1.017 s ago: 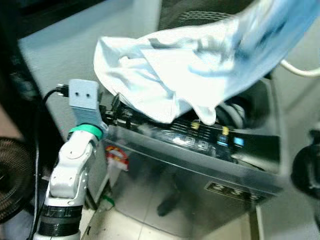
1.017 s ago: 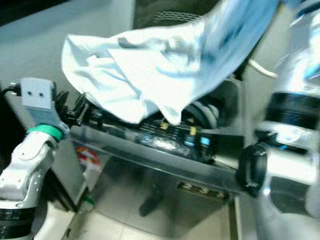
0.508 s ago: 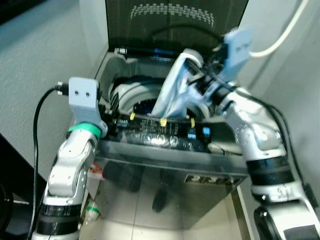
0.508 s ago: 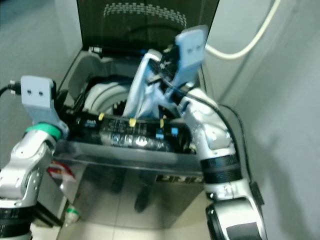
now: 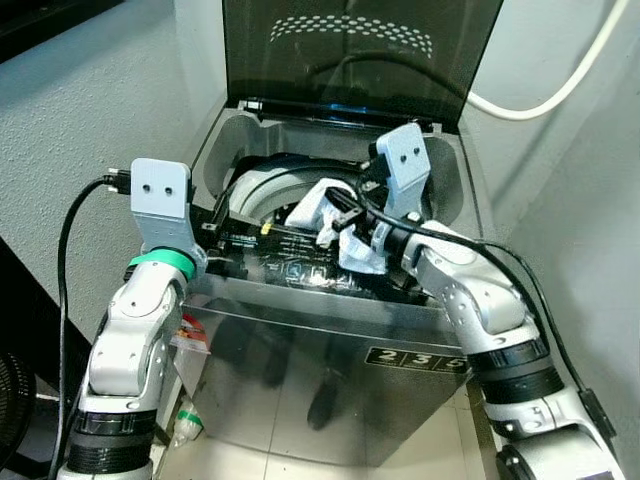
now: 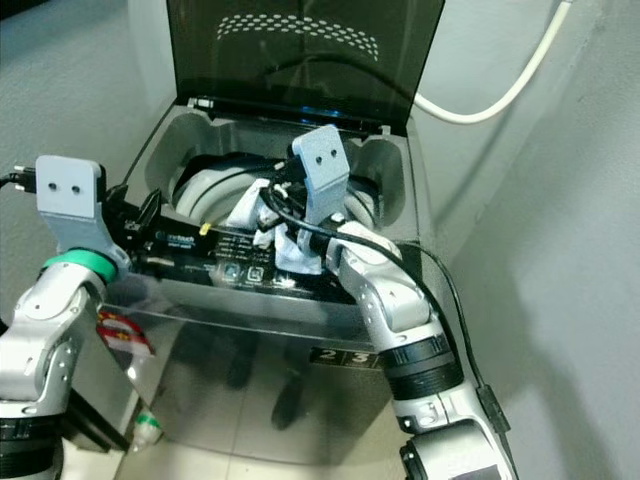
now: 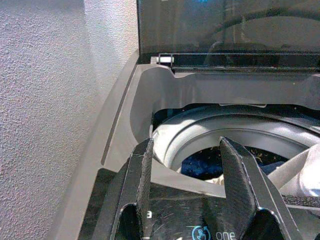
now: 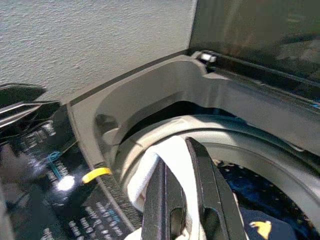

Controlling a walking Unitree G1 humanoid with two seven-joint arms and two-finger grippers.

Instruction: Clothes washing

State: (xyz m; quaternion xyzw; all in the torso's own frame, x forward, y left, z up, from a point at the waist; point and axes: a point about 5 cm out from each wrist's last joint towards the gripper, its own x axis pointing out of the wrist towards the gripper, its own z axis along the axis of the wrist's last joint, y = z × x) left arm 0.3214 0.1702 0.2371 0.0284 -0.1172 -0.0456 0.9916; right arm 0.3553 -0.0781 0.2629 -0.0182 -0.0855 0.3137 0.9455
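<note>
1. While the dark lid [image 5: 360, 50] of the top-loading washing machine [image 5: 330, 370] stands raised against the wall, the robot leans over the open tub with both arms forward.
2. Its right gripper [image 8: 180, 200] is over the mouth of the drum [image 7: 235, 130], the two black fingers pinched together on a white cloth [image 5: 335, 215].
3. That cloth hangs half in and half out: part of it drapes over the glossy black control panel [image 5: 300, 262] at the front edge, and the rest drops toward the drum.
4. Down inside the drum, something dark blue [image 7: 200, 162] lies at the bottom; I can't make out what garment it is.
5. The left gripper [image 7: 187, 180] sits at the left front corner of the machine, just over the control panel, its fingers spread apart with nothing between them.
6. A black cable [image 5: 70, 250] loops from the left wrist down the arm.
7. A pale hose [image 5: 560, 85] curves along the wall behind the machine on the right.
8. A small red-and-white sticker [image 6: 122, 328] sits on the steel front, high on the left.
</note>
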